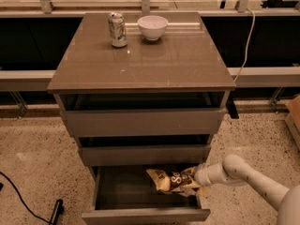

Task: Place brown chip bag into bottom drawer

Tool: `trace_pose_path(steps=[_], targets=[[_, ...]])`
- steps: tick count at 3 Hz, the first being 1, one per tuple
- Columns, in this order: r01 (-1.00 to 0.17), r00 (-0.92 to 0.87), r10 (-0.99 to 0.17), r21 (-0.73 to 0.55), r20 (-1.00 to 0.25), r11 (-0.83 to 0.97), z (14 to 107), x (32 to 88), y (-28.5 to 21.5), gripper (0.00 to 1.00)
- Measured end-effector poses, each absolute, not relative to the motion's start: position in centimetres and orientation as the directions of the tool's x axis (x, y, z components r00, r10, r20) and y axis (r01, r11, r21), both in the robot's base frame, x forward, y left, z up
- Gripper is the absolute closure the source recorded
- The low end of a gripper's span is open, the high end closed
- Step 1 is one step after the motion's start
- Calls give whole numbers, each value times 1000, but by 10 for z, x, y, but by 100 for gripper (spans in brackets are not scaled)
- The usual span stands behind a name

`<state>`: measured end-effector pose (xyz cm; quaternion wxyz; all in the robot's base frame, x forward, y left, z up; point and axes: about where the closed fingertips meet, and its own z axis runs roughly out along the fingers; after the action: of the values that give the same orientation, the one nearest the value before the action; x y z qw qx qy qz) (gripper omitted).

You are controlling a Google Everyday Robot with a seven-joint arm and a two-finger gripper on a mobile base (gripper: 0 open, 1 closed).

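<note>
The brown chip bag [169, 180], dark brown with pale yellow ends, is held lying sideways over the right half of the open bottom drawer [145, 213], inside its tray. My gripper [193, 178] comes in from the lower right on a white arm and is shut on the bag's right end. The drawer is pulled out; its grey tray floor shows to the left of the bag. Whether the bag touches the tray floor cannot be told.
A green-white soda can [117, 29] and a white bowl [152, 27] stand at the back of the cabinet top [140, 60]. The two upper drawers [143, 122] are slightly open. A black cable [23, 200] lies on the floor at left. A cardboard box [294, 116] stands at the right edge.
</note>
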<state>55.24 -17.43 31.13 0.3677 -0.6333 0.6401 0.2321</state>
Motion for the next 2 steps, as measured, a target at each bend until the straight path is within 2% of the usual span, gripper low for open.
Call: trace_pose_path(steps=[1,2], targets=[[-976,105,-657,-204,-746,75,281,561,-165,86],[-969,131,-660,-236,-739,72,266,565,-160,62]])
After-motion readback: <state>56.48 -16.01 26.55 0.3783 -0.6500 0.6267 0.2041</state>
